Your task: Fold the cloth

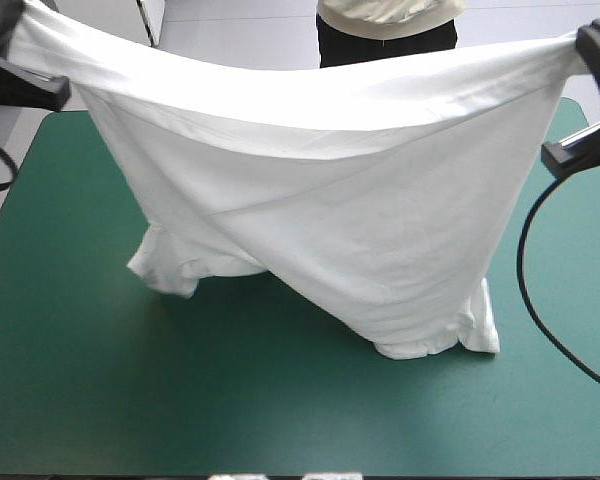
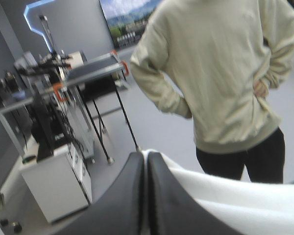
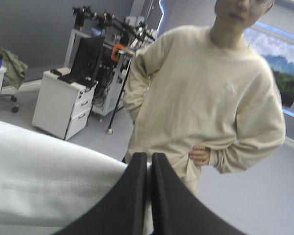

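The white T-shirt (image 1: 320, 200) hangs stretched wide above the table, held up by its upper edge at both ends. Its lower folds and sleeves rest on the teal-green cover (image 1: 280, 410) at the left (image 1: 165, 270) and right (image 1: 435, 335). My left gripper (image 1: 18, 28) is at the far left corner, shut on the T-shirt. In the left wrist view its fingers (image 2: 146, 161) meet in an arch, with the T-shirt (image 2: 235, 200) running off beside them. My right gripper (image 1: 592, 45) grips the other end, and its fingers (image 3: 148, 161) are also pressed together on the T-shirt (image 3: 49, 181).
The teal-green cover shows in front of the hanging shirt and along both sides. The table's far edge (image 1: 70, 112) lies just behind the stretched cloth.
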{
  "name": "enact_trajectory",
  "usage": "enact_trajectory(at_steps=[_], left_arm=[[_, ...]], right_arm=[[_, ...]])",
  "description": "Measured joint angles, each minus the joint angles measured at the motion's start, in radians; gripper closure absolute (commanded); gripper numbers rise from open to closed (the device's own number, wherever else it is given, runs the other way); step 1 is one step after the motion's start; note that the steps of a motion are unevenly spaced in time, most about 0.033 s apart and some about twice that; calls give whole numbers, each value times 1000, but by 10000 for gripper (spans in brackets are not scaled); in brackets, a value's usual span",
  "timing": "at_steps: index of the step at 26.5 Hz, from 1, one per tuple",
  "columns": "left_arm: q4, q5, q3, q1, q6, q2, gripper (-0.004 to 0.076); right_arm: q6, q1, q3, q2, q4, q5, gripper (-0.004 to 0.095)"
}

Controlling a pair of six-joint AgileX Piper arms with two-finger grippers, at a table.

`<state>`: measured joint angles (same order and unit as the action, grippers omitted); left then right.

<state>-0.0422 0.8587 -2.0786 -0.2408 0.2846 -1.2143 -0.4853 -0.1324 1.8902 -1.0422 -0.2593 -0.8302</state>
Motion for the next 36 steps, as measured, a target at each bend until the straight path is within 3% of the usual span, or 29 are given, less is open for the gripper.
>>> enact_trajectory(at_steps=[6,13,20,28,30,32,35,36], left_arm=[[1,-26,-168,0,23,8,733],[47,-147,-243,0,64,13,733],[90,-160,-248,0,76,-23,733],[87,-190,-245,0,77,-216,733],[83,-270,-244,0,77,-304,733],[62,-415,-244,0,79,-395,733],[-43,-773,-249,0,80,-529,733],[-69,-813,-279,0,80,-563,733]], right_arm=[[-22,0,203,0,-1,-5,925],[-19,0,374,20,25,-24,925],[74,0,369,-25,127,-105,925],[116,0,284,-256,158,-48,926],[116,0,282,-359,156,62,925],[114,0,289,-447,143,192,925],[42,5,415,-595,43,352,926],[12,10,482,-631,2,367,926]])
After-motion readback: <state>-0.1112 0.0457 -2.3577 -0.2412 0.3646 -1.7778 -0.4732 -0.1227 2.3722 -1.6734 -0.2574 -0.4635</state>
